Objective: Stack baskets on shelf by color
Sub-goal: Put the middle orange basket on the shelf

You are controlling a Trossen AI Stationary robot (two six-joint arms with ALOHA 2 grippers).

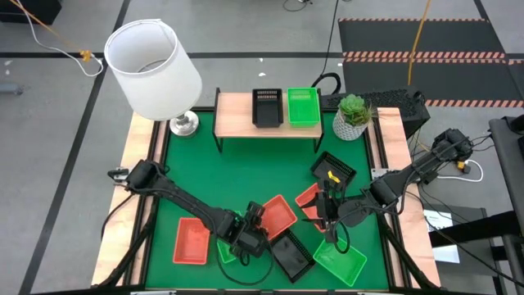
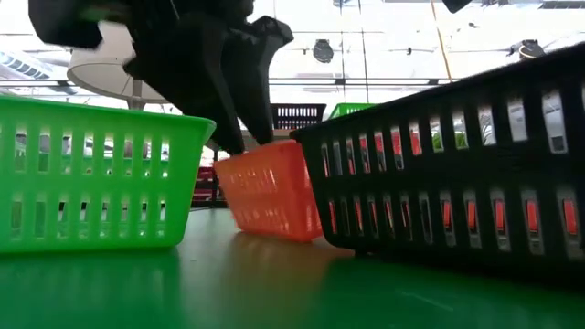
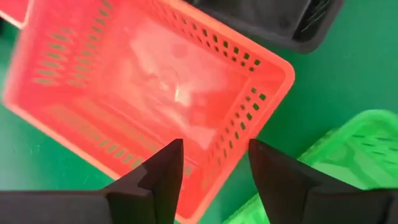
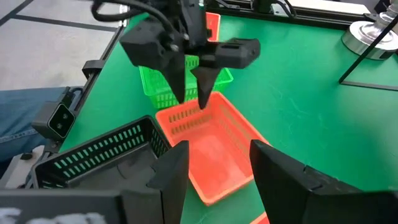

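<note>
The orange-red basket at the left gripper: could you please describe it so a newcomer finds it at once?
On the green table mat, look at the end far from the shelf, among the loose baskets. It is the central orange-red basket, the only one with the left gripper open at its rim.

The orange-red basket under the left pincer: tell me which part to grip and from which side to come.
Grip the short end wall of the orange-red basket nearest the left pincer, coming down from above. The basket lies open side up, its thin rim exposed, and the open fingers straddle that wall, one inside, one outside. The black basket crowds its other side.
</note>
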